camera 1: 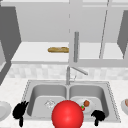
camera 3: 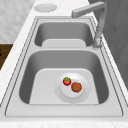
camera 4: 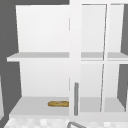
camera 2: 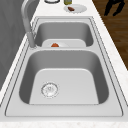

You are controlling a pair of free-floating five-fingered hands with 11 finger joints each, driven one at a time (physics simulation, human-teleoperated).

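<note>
Left hand [camera 1: 20,111] hangs at the sink's [camera 1: 113,100] front left corner, fingers spread apart, holding nothing; nearest thing is the white plate [camera 1: 3,110] on the counter at its 9 o'clock, apart from it. Right hand [camera 1: 98,116] at the sink's front right edge, fingers curled downward, clamped on nothing. At its 10 o'clock, in the right basin, sits a white dish [camera 3: 72,87] carrying a strawberry [camera 3: 66,81] and a brown meatball [camera 3: 76,87], touching side by side. Red ball [camera 1: 67,114] sits between the two hands, in front of the sink. Faucet [camera 1: 68,75] at 12 o'clock from the ball. Left basin shows its drain [camera 2: 50,89]. Bread loaf [camera 4: 58,103] lies on the open cabinet's lower shelf, above the sink.
</note>
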